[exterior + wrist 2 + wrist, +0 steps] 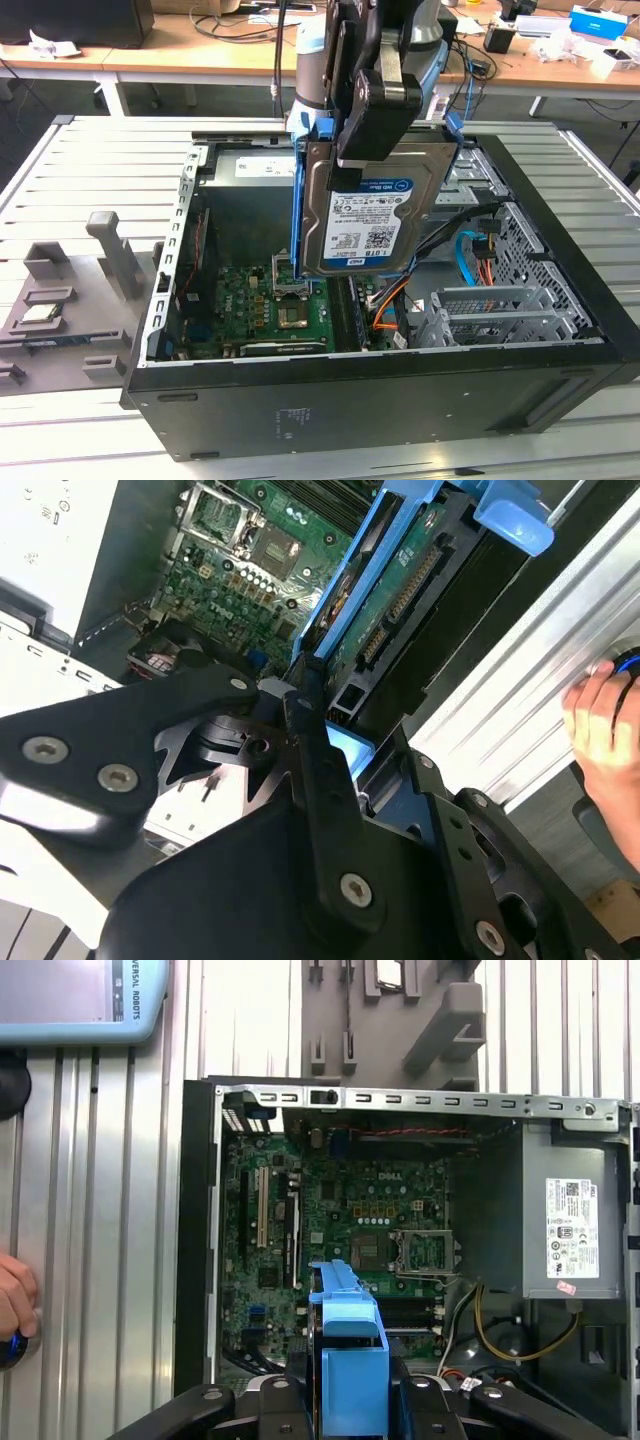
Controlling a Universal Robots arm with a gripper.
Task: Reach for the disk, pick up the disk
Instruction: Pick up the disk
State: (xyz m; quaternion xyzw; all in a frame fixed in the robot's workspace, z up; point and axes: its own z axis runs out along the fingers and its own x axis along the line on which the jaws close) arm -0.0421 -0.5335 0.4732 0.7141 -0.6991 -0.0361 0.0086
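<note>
Overhead, the fingers [365,150] apparently clamp the disk [365,215] above the open case [560,300], motherboard [265,305] below.

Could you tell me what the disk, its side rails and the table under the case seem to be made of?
The disk, held above the open case, looks like silver-grey metal, dull sheen, with a paper label. Its side rails look like blue moulded plastic, evenly coloured and matte. The table seems to be ribbed aluminium with a pale brushed finish.

The silver-grey disk [372,205] wears a white-and-blue label and blue side rails, above a green circuit board [268,305] inside the black case [380,410].
</note>
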